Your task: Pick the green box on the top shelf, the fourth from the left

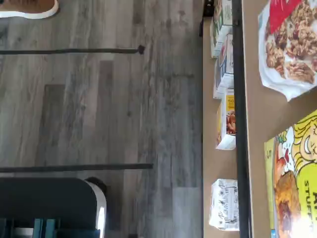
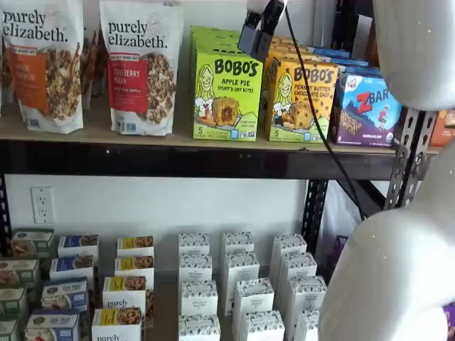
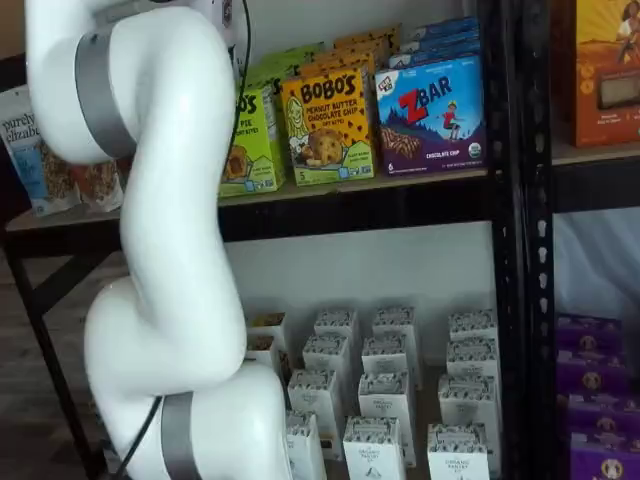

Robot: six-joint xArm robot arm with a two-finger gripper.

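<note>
On the top shelf (image 2: pixel 178 158) stands the green box (image 2: pixel 227 96), upright beside an orange box (image 2: pixel 300 101). Above it hangs the gripper (image 2: pixel 257 32) (cut off, jaws' state unclear). Elsewhere, the arm (image 3: pixel 165 230) hides half the green box (image 3: pixel 252 145).

Even indoor light, soft focus in all three views.

Wrist view: blurred overall, worst on the granola bag (image 1: pixel 290 47) and green box (image 1: pixel 294 183); pale glare streak on the round plate (image 1: pixel 100 210). Shelf views: the top shelf (image 2: pixel 178 158) shades the wall beneath; the white arm (image 3: pixel 170 250) near the lens reads bright and unsharp.
</note>
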